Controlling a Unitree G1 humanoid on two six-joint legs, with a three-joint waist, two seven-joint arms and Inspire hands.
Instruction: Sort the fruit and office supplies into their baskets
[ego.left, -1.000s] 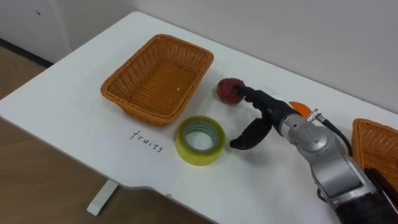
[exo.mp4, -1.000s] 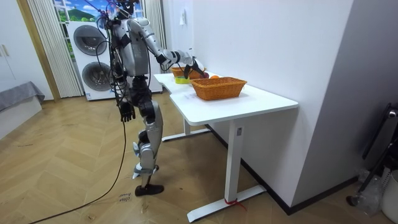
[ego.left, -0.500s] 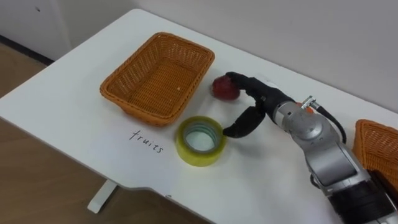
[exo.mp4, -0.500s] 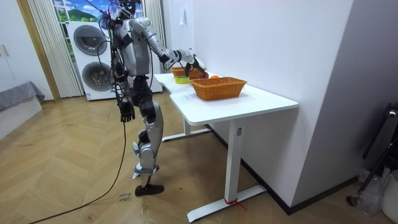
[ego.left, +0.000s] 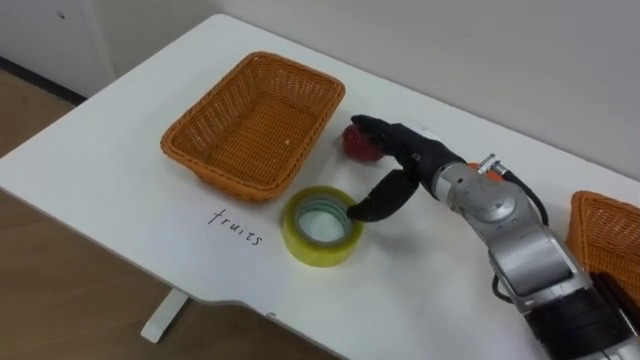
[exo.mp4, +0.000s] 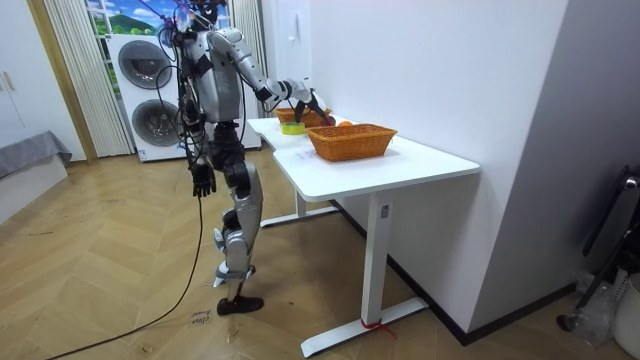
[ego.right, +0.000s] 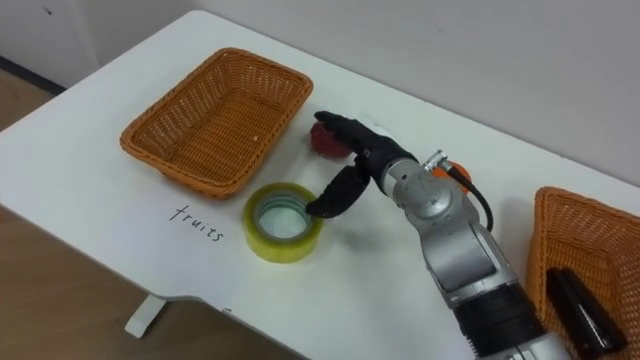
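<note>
A dark red fruit (ego.left: 357, 145) lies on the white table (ego.left: 110, 190), just right of the empty wicker basket (ego.left: 250, 125) with "fruits" written in front of it. My right hand (ego.left: 412, 163) is open, its fingers stretched over the top of the fruit and its thumb spread down to the rim of a yellow tape roll (ego.left: 322, 226). Part of the fruit is hidden under the fingers. An orange fruit (ego.left: 481, 168) peeks out behind my right wrist. In the room view my left hand (exo.mp4: 203, 183) hangs relaxed by my thigh.
A second wicker basket (ego.right: 560, 235) stands at the table's right end with a black object (ego.right: 586, 310) inside. The wall runs close behind the table. I stand at the table's long side, and its front edge lies just below the tape roll.
My right hand has reached left towards the fruit basket. Its fingers now cover the top of the red fruit and its thumb has come to the tape roll's rim.
</note>
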